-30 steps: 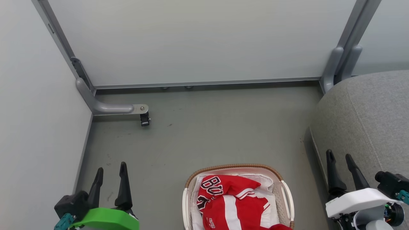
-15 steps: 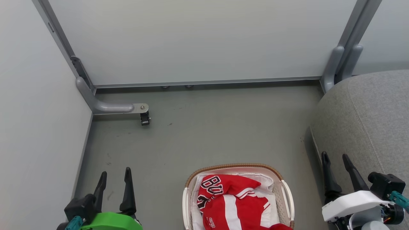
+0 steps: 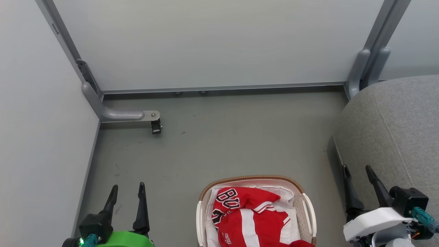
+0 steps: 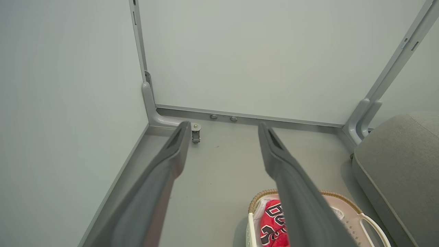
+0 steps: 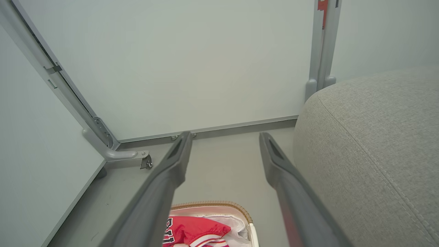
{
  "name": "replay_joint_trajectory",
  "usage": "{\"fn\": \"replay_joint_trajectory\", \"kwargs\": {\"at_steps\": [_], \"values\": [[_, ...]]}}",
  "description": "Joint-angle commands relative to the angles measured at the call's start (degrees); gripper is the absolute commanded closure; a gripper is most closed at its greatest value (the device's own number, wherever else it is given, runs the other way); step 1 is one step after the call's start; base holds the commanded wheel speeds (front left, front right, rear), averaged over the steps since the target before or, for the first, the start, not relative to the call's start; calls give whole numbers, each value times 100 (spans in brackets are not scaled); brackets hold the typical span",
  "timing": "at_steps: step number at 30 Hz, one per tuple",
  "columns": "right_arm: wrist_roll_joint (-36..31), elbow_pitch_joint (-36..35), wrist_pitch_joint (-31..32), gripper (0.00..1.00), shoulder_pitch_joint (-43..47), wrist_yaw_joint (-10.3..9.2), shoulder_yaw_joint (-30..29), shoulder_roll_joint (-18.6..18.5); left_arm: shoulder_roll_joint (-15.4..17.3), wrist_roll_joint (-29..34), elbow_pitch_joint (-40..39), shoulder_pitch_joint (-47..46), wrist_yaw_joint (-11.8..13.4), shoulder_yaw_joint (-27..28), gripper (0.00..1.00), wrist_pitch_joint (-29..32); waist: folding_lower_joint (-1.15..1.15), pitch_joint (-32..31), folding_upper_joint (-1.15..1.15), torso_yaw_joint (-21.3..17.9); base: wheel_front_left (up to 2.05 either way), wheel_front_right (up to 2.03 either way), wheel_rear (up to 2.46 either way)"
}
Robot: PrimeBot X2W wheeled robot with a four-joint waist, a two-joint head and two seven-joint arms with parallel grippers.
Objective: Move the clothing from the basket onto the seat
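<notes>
Red sports clothing [image 3: 247,216] lies in the laundry basket [image 3: 252,178], bottom centre. The left gripper [image 3: 127,188], lower left, and right gripper [image 3: 356,168], lower right, flank it, both spread and empty.

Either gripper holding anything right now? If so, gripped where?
Nothing is held. The left gripper and right gripper are both open and empty. The clothing lies in the basket.

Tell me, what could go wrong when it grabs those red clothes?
The white liner lies bunched against the clothing, so a grab might pinch it too and drag the basket along. The red pieces are crumpled together; part could slip onto the floor before reaching the seat. The right gripper sits close to the seat's edge and might brush it.
</notes>
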Motion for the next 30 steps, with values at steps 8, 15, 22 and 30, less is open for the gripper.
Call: {"fn": "replay_joint_trajectory", "kwargs": {"at_steps": [8, 15, 22, 30], "values": [[-304, 4, -104, 0, 90, 0, 7, -40, 45, 283, 41, 73, 51, -47, 0, -98, 0, 7, 62, 8, 0, 0, 0], [-299, 20, -104, 0, 62, 0, 5, -39, 44, 260, 73, 35, 57, -43, 0, -96, 0, 2, 62, 11, 0, 0, 0], [-293, 17, -104, 0, 43, 0, 5, -39, 44, 238, 82, 12, 44, -46, 0, -96, 0, 7, 62, 16, 0, 0, 0], [-291, -12, -104, 0, 35, 0, -17, -39, 44, 248, 63, -12, 46, -59, 0, -96, 0, 37, 62, 26, 0, 0, 0]]}}
